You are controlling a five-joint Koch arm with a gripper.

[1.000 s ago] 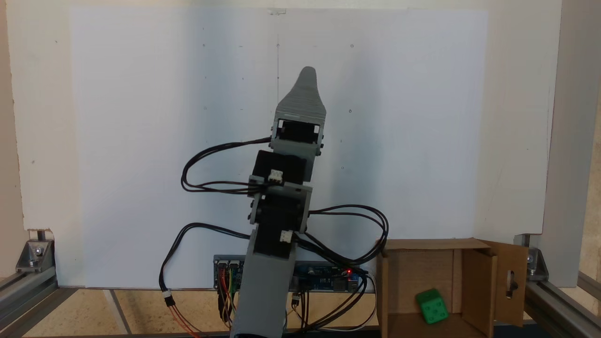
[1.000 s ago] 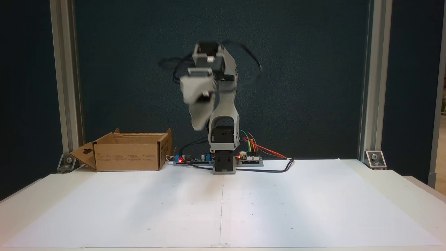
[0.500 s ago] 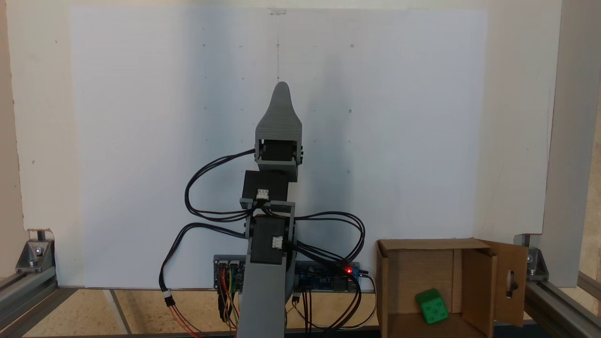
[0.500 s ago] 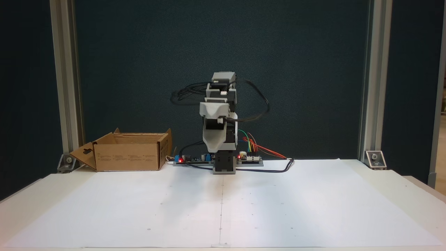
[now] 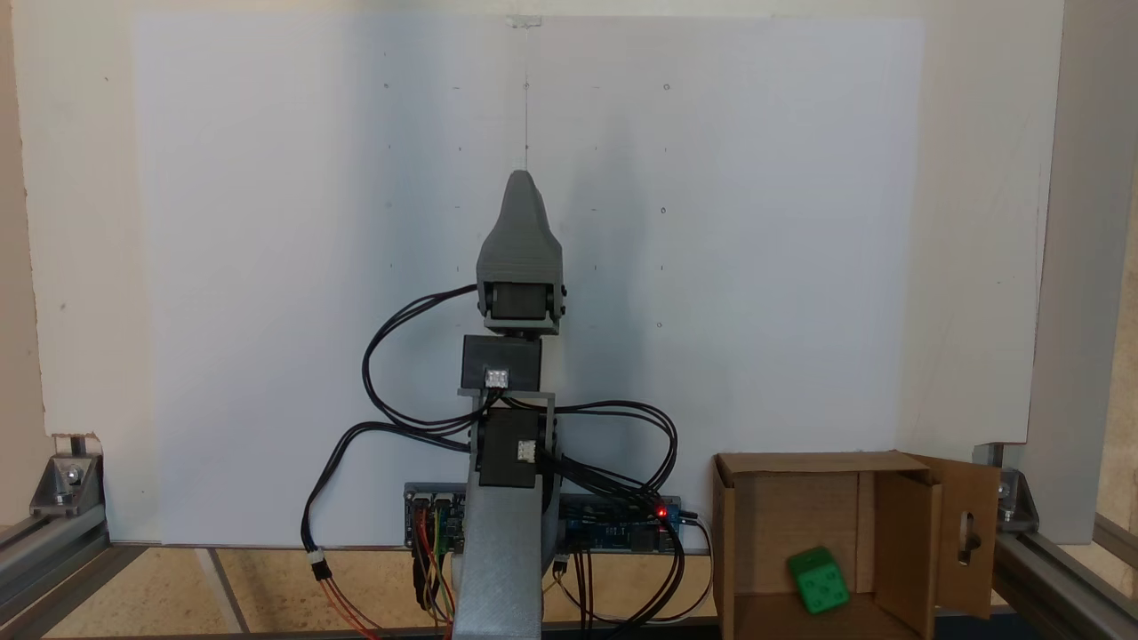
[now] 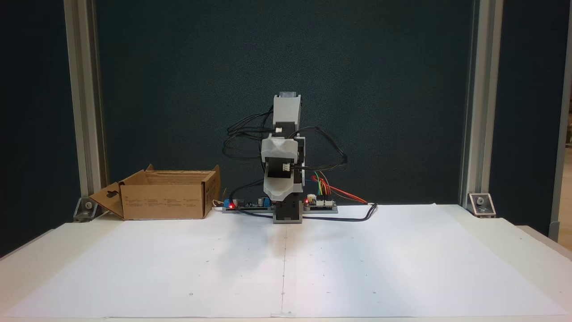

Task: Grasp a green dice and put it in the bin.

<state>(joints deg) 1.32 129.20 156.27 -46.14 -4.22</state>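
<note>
Since the small bright green plastic dice (image 5: 819,580) lies inside the brown cardboard box bin (image 5: 734,551), little is left.
Grey jaws (image 5: 522,188) overlap, state unreadable; risk: dangling black cables (image 5: 391,329) snagging.

Grey printed arm (image 5: 498,569); black servo blocks (image 5: 507,449); looping black cables (image 5: 391,356); white connectors (image 5: 526,452).

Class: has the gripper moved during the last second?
Yes. In a fixed view the gripper has swung left and drawn back toward the circuit boards, away from the box.
</note>
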